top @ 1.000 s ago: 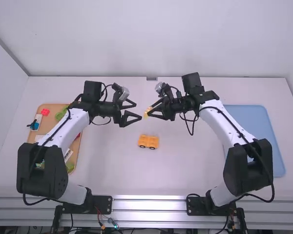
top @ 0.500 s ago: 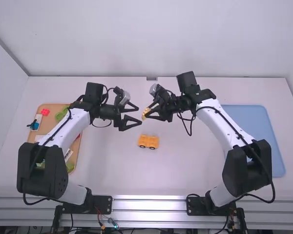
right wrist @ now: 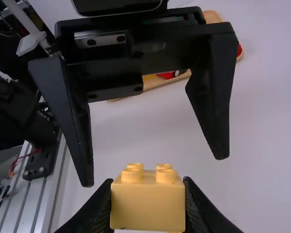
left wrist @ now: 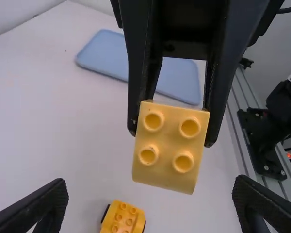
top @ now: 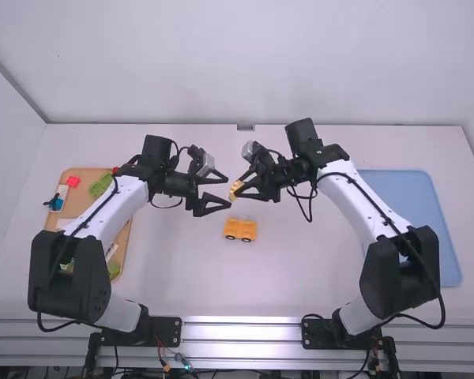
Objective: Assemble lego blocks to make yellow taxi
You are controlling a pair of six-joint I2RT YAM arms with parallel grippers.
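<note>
One pair of black jaws, on the left arm [top: 114, 212], gapes wide and empty before a pale-yellow, four-studded plastic block [left wrist: 169, 145], probably light, stiff, slightly slick, best pinched by flat sides. An orange-yellow wheeled block car [top: 240, 229] sits on the white worktop [top: 300, 272]. The right arm's [top: 362, 212] jaws clasp the pale block.
</note>
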